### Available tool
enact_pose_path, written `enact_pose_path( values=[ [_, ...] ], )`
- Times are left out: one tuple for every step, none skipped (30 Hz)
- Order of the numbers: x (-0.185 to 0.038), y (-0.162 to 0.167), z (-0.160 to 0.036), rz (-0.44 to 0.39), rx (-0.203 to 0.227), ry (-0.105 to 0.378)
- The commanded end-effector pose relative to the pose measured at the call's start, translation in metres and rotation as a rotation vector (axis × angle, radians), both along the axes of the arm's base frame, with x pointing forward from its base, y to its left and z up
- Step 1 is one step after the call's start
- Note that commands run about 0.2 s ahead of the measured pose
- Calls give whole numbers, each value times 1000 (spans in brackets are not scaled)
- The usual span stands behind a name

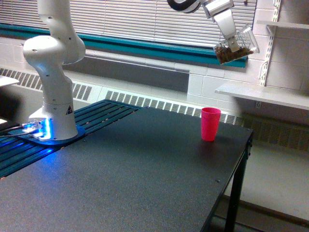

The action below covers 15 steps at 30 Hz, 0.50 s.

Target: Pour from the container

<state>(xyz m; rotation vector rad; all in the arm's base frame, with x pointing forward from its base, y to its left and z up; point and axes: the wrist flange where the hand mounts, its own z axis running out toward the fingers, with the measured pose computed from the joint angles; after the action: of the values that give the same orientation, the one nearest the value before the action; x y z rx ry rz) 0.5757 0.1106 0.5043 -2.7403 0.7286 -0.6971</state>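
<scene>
A small transparent plastic container (235, 48) with brown granular contents is held high above the dark speckled worktop (145, 179), near the top of the exterior view's right side. It is clamped by the pincer (233, 44), whose pale fingers are closed over its rim, one finger being seen inside the wall. The container is tilted strongly, and the granules are gathered at its lower end toward the exterior view's left.

An opaque pink-red plastic cup (210, 124) stands upright on the worktop well below, close to the far right edge. It appears to lie slightly to the exterior view's left of the container, though depth cannot be judged from this single view.

The chief risk is judged to be a miss: with so great a drop, granules would be scattered by any misalignment over the narrow mouth and could bounce off the worktop to the floor. A sudden further tilt could release the whole load at once. The light cup could also be tipped by the falling mass.
</scene>
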Motion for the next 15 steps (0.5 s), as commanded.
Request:
enact_pose_path(
  values=[
    [3,-11,5,-31,-2,-12],
    [2,-10,5,-33,-5,-14],
    [2,-9,5,-31,-8,-15],
    [1,-8,5,-30,-7,-16],
    [1,-8,5,-27,-7,-19],
    [0,-7,6,-26,-9,-21],
    [-1,-6,5,-26,-14,-23],
    [-2,-4,5,-23,-18,-22],
    [-2,-3,5,-16,-19,-22],
    [-3,-2,5,-12,-21,-22],
    [-4,1,4,-9,-23,-25],
    [-5,3,3,-5,-26,-28],
    [-7,6,2,3,-28,-30],
    [-8,8,1,6,-29,-29],
    [-9,11,0,10,-31,-29]
  ],
)
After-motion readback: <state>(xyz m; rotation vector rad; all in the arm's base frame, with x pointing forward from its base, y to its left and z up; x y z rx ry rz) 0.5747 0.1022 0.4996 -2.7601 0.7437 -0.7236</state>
